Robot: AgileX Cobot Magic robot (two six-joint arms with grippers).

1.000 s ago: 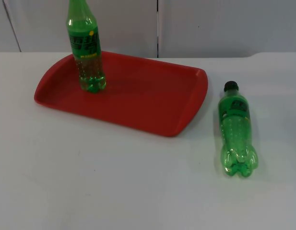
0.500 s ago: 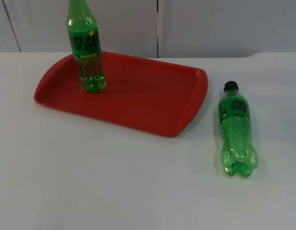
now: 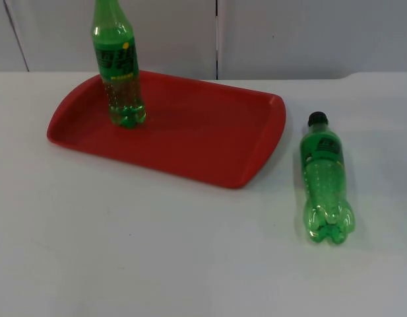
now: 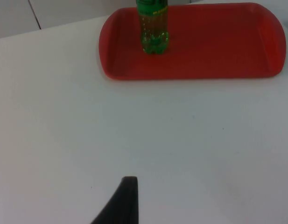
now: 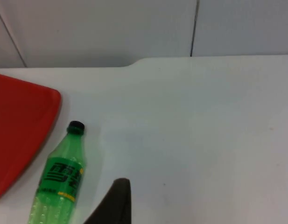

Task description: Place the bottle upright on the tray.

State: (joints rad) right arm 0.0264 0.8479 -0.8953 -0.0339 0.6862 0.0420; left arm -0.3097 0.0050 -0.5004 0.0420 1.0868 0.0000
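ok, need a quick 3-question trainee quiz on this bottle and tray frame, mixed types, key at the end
1. True or false: the lying bottle rests on the red tray.
2. How many green bottles stand upright on the tray?
3. The lying bottle's black cap points: A) toward the grey wall, B) toward the table's near edge, C) at the tray.

Key
1. False: it lies on the white table, right of the tray, apart from it.
2. One, the upright bottle near the tray's far left corner.
3. A.

Nothing has moved since the earlier pictures: the lying bottle (image 3: 326, 179) rests in the same spot on the bench (image 3: 157, 251) beside the tray (image 3: 190, 142), and the standing bottle (image 3: 119, 66) keeps its place.
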